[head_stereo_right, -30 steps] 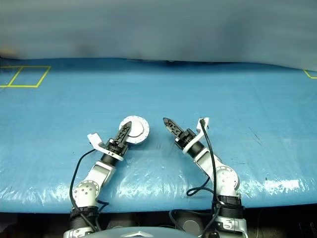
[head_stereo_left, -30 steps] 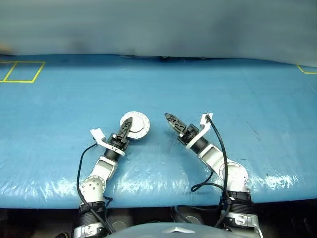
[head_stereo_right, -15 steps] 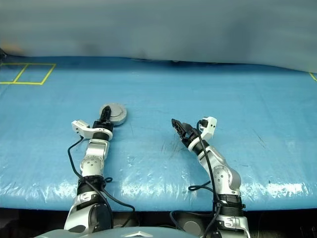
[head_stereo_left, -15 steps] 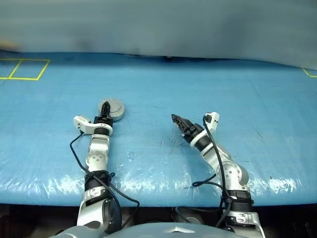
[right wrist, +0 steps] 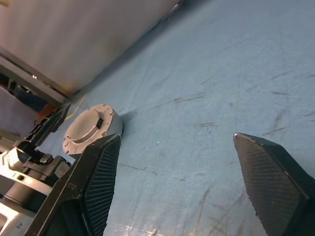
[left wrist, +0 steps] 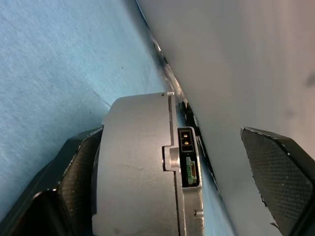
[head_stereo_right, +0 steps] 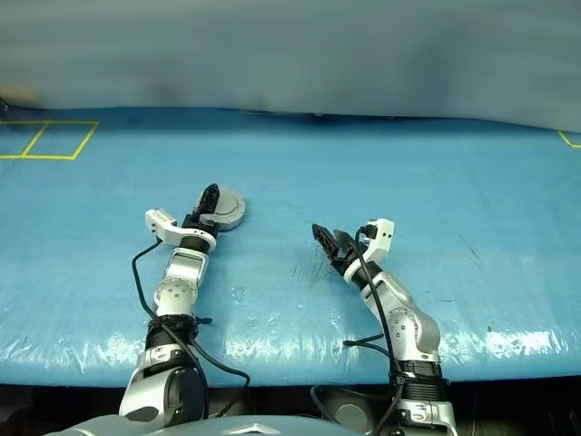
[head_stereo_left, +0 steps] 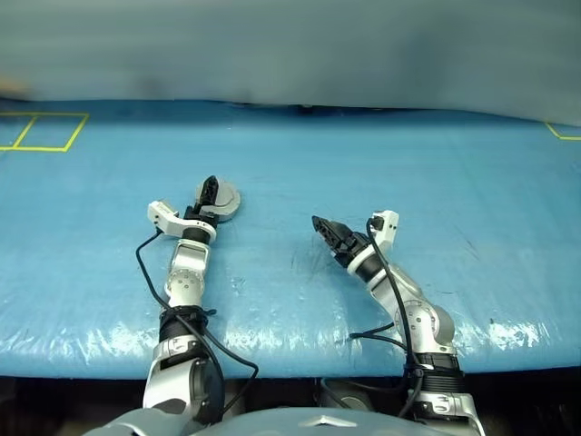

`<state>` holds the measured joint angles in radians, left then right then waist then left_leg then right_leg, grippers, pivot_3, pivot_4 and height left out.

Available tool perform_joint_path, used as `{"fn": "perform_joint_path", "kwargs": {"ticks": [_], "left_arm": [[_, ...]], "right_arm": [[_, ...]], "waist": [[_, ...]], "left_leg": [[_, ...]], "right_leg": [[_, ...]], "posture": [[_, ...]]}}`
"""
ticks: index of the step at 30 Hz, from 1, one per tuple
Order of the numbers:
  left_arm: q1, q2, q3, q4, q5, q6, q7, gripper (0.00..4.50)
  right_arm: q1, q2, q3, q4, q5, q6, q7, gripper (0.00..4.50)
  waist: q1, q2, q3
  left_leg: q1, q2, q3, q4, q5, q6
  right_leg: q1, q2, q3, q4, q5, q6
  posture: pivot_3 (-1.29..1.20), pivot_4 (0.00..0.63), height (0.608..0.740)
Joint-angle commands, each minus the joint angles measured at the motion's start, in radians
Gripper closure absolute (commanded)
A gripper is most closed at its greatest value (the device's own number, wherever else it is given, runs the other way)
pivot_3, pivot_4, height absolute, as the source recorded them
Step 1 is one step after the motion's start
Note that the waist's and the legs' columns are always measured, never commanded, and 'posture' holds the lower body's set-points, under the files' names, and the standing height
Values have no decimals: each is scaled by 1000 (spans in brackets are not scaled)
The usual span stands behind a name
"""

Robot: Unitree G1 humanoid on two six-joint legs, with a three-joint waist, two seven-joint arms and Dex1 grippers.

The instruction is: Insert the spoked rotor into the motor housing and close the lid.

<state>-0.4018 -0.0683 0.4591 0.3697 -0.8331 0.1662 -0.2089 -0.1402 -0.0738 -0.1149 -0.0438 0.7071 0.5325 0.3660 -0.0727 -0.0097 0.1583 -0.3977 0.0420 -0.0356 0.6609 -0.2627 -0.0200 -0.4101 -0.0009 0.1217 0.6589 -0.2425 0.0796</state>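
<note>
The motor housing (head_stereo_left: 226, 202) rests on the blue table left of centre, a round light-grey puck. Its lid (right wrist: 88, 125) lies flat on top, plain grey face up. The spoked rotor is hidden. My left gripper (head_stereo_left: 211, 187) is open around the housing: one finger (left wrist: 81, 172) lies against its side, and the other finger (left wrist: 278, 172) stands well apart from it. My right gripper (head_stereo_left: 320, 224) hovers low over the table's middle, to the right of the housing, open with nothing between its fingers.
A blue plastic sheet (head_stereo_left: 381, 173) covers the whole table, with scuff marks near its middle. Yellow tape squares (head_stereo_left: 41, 130) mark the far left corner and a yellow line (head_stereo_left: 563, 130) the far right. A grey wall runs along the back edge.
The left arm stretched forward and to the left with the housing, then its jaws widened off it. The right gripper rolled and sank slightly. The camera view also shifted.
</note>
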Motion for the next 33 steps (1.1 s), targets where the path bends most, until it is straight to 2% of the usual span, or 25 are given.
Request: {"fn": "perform_joint_path", "kwargs": {"ticks": [1, 9, 12, 14, 17, 21, 27, 33], "left_arm": [[68, 26, 15, -88, 41, -25, 35, 51], [198, 80, -17, -228, 151, -72, 28, 51], [212, 104, -58, -245, 225, -138, -20, 51], [219, 120, -101, -252, 290, -210, -71, 51], [243, 142, -206, -293, 304, -259, -269, 51], [282, 219, -382, -344, 377, -231, -451, 51], [284, 364, -612, -310, 589, -215, -575, 51], [272, 378, -656, -282, 647, -232, -575, 51]], "right_arm": [[-11, -4, -7, -16, -7, -11, 15, 665], [-24, -13, -15, -3, -73, -61, 0, 665], [-25, -32, -5, 16, -182, -178, -12, 665], [-28, -53, 7, 49, -275, -293, -13, 665], [-43, -102, 10, 110, -382, -436, -11, 665], [-53, -189, 27, 148, -459, -504, 35, 665], [-43, -282, 62, 160, -474, -469, 155, 665], [-24, -330, 74, 151, -461, -485, 269, 665]], "waist": [[-7, 0, 0], [-5, 0, 0], [1, 0, 0], [7, 0, 0], [11, 0, 0], [10, 0, 0], [1, 0, 0], [6, 0, 0]], "left_leg": [[0, 1, 0, 0, 0, 0], [2, 2, 0, -1, 0, 0], [1, 2, 0, -1, 0, 0], [1, 1, 1, -1, 0, -1], [0, 1, 1, -1, 1, -1], [0, 0, 2, -1, 0, -1], [2, 2, 2, -3, 0, -1], [2, 2, 2, -2, 0, -1]], "right_leg": [[0, 1, 0, 0, 0, 0], [0, 2, 0, 1, 0, -2], [0, 1, 0, 1, 0, -2], [0, 1, 0, 0, 0, -1], [-1, 0, 0, 0, 1, -2], [-1, 0, 1, -1, 1, -2], [-1, 1, 1, 1, 0, -3], [0, 1, 1, 1, 0, -3]], "posture": [[0, 150, 740], [0, 150, 740], [0, 150, 740], [0, 150, 740], [0, 150, 740], [0, 150, 740], [0, 150, 740], [0, 150, 740]]}}
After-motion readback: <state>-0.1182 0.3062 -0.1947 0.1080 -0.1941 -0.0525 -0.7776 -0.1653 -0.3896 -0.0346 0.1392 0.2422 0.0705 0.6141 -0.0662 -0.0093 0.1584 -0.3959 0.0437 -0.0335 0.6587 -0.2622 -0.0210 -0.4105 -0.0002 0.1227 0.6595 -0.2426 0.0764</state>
